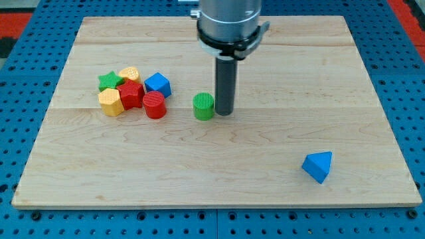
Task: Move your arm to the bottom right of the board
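Just left of my tip (224, 113), touching: green ribbed cylinder block (204, 106); blue triangular block (318, 166) well right, lower; no jaws on rod.

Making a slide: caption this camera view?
My tip rests beside the green cylinder, far from the blue triangular block at bottom right.

You would have found no readable text, label, brand, number or sign anywhere on what this view showed.
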`<state>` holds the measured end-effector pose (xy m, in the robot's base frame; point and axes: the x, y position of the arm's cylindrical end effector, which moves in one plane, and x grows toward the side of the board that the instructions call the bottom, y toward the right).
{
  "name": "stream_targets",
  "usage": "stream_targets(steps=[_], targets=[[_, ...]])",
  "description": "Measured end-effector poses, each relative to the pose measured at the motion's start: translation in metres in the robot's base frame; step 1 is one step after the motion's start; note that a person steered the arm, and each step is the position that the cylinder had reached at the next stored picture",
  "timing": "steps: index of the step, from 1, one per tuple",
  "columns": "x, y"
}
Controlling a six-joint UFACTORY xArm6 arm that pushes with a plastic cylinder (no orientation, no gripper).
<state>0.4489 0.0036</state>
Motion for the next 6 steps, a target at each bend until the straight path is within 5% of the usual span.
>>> stream_targets(steps=[2,3,5,6], targets=[[-0.012,-0.068],[-0.006,-0.037],[0.08,0.171],[0.093,0.209]])
